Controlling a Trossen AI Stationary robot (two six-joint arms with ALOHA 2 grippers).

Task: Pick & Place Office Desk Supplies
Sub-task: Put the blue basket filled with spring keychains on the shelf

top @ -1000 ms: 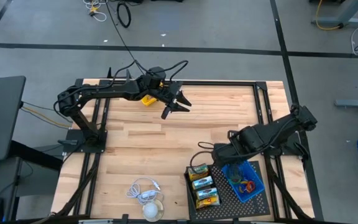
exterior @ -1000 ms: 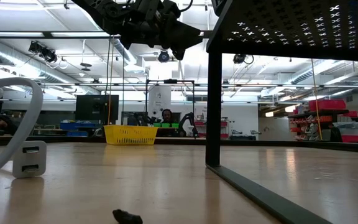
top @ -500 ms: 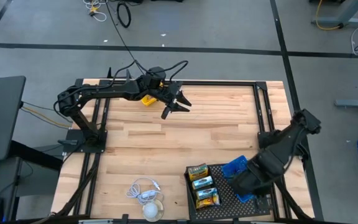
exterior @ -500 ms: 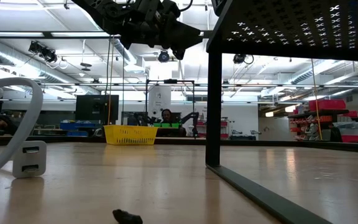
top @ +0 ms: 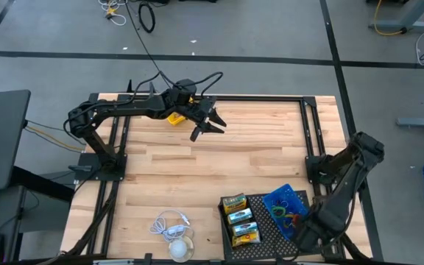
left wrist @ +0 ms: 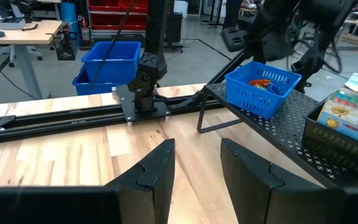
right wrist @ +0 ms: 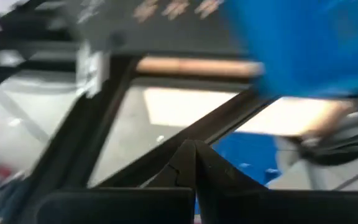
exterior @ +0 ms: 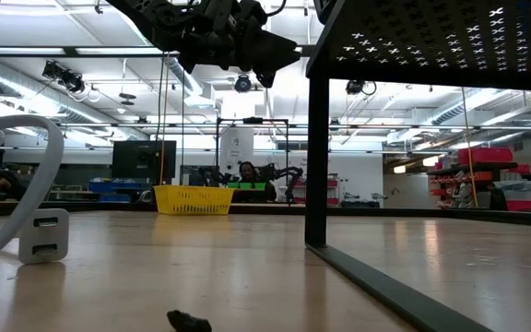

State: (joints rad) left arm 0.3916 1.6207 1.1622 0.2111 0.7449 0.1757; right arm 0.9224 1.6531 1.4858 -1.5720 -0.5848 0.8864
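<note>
Three yellow-and-green crayon boxes (top: 240, 217) lie in a row on the black perforated tray (top: 267, 234). Beside them on the tray stands a blue basket (top: 286, 209) holding coloured bands (top: 291, 216). My left gripper (top: 210, 124) hovers open above the table's far side, well away from the tray. Its wrist view looks across at the basket (left wrist: 263, 87) and the crayon boxes (left wrist: 352, 118). A small yellow thing (top: 175, 118) lies partly hidden under the left arm. My right gripper (right wrist: 195, 155) is shut, off the tray's near-right corner, with nothing seen in it.
A white cable coil with a plug (top: 169, 224) and a round white object (top: 181, 249) lie near the table's near edge. Black frame rails (top: 256, 98) run along the table's sides. In the low view a small dark bit (exterior: 189, 321) lies on the wood.
My right arm has swung from over the blue basket toward the table's near-right corner, leaving the basket and its bands uncovered. The left arm has kept still.
</note>
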